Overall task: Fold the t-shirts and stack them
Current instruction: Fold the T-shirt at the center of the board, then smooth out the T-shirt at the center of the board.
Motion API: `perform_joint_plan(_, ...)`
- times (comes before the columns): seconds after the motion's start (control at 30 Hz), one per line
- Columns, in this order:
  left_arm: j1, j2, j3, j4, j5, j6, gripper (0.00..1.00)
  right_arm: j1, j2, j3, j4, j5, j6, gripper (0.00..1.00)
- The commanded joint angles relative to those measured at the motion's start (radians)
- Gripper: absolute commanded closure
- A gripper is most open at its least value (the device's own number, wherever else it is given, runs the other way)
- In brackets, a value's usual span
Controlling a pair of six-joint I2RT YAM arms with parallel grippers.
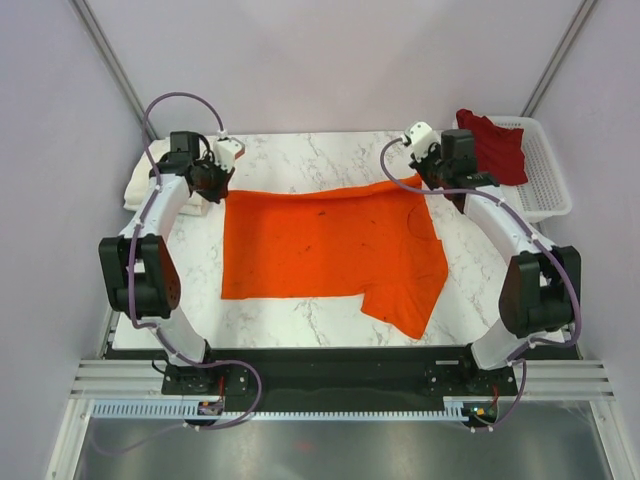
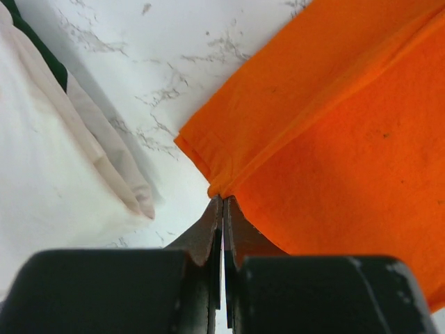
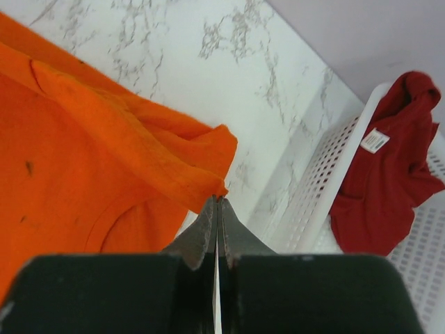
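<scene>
Between the left claw point(image 2: 222, 198) and the right claw point(image 3: 217, 200), each clamped shut on its far edge, the orange t-shirt point(image 1: 330, 245) is partly lifted off the desk point(image 1: 300, 150), so both should lift and travel together, keeping that edge taut.

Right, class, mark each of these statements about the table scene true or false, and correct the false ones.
1. The orange shirt is partly lifted off the table. True.
2. The red shirt lies on the table. False: it is in the basket.
3. The left claw and right claw are both shut on the orange shirt. True.
4. The white shirt lies on top of the orange shirt. False: it sits apart, by the table's left edge.
</scene>
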Motion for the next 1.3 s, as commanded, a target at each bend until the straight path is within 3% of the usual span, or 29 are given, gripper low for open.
perform_joint_plan(0.0,0.023,-0.089,-0.058,0.035,0.017,0.043,0.98,0.01,-0.11,-0.066,-0.029,-0.034,0.019,1.0)
perform_joint_plan(0.47,0.045,-0.109,-0.23,-0.012,0.009,0.017,0.98,0.03,-0.322,-0.402,-0.166,-0.087,0.119,1.0)
perform_joint_plan(0.57,0.045,-0.112,-0.227,-0.034,0.02,-0.008,0.8,0.03,-0.325,-0.401,-0.189,-0.08,0.107,0.81)
perform_joint_plan(0.8,0.043,-0.131,-0.117,-0.043,0.043,-0.055,0.65,0.03,-0.236,-0.223,-0.194,-0.09,0.109,0.68)
perform_joint_plan(0.9,0.042,-0.069,-0.04,-0.043,0.054,-0.101,0.64,0.028,-0.17,-0.154,-0.171,-0.08,0.131,0.66)
perform_joint_plan(1.27,0.039,0.317,0.261,-0.189,0.157,-0.192,0.74,0.005,0.296,0.267,-0.141,0.051,0.146,0.61)
